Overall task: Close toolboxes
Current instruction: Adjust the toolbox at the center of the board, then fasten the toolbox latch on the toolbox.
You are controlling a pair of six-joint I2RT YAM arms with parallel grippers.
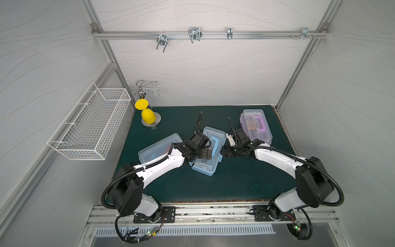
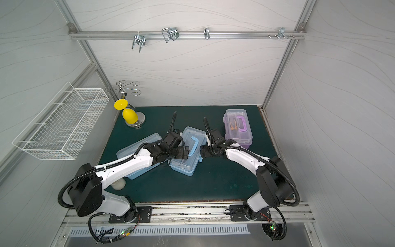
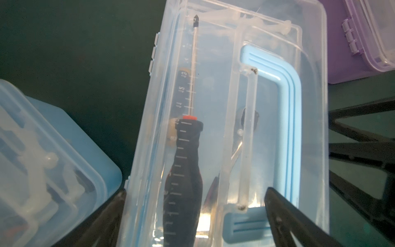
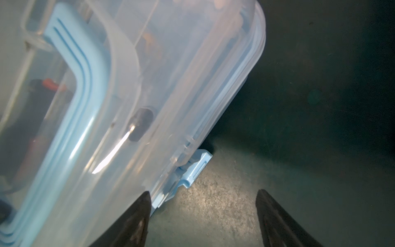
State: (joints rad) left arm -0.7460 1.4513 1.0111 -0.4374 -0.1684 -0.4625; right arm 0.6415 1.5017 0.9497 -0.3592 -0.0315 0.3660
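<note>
mid-way across the dark green table mat [image 1: 235, 181]: rectangular light-blue plastic toolbox with clear lid [image 1: 205, 169], lid down, black-handled screwdriver [image 3: 183, 171] visible inside. just left of it, second light-blue clear-lidded toolbox [image 1: 154, 147]; behind and to the right, purple-based clear-lidded toolbox [image 1: 256, 126]. left gripper [image 3: 195, 191] spread wide over the middle lid, one finger at the lid's edge, the other by the light-blue handle [image 3: 286, 128]. right gripper [image 4: 203, 193] spread too, pinching nothing, low at that box's side, light-blue latch [image 4: 192, 171] flipped outward just ahead of its fingers.
</note>
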